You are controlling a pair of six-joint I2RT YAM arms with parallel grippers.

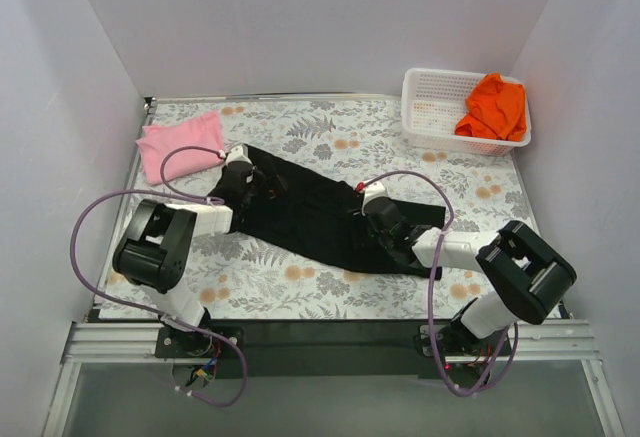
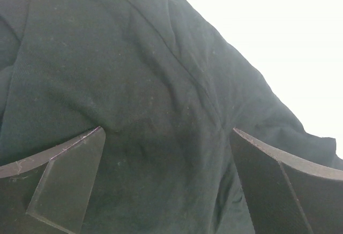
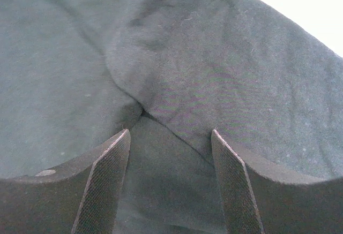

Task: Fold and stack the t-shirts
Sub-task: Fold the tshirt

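Observation:
The black t-shirt (image 1: 310, 219) lies in a long folded band across the middle of the floral table. My left gripper (image 1: 240, 169) rests on its left end, jaws open, with black cloth (image 2: 161, 95) filling the view between the fingers (image 2: 69, 180). My right gripper (image 1: 372, 207) rests on its right part, jaws open over a fold in the cloth (image 3: 161, 137). The pink t-shirt (image 1: 178, 144) lies folded at the back left. The orange t-shirt (image 1: 495, 107) lies crumpled in the basket.
A white mesh basket (image 1: 430, 107) stands at the back right corner. White walls enclose the table on three sides. Purple cables loop from both arms over the table's near half.

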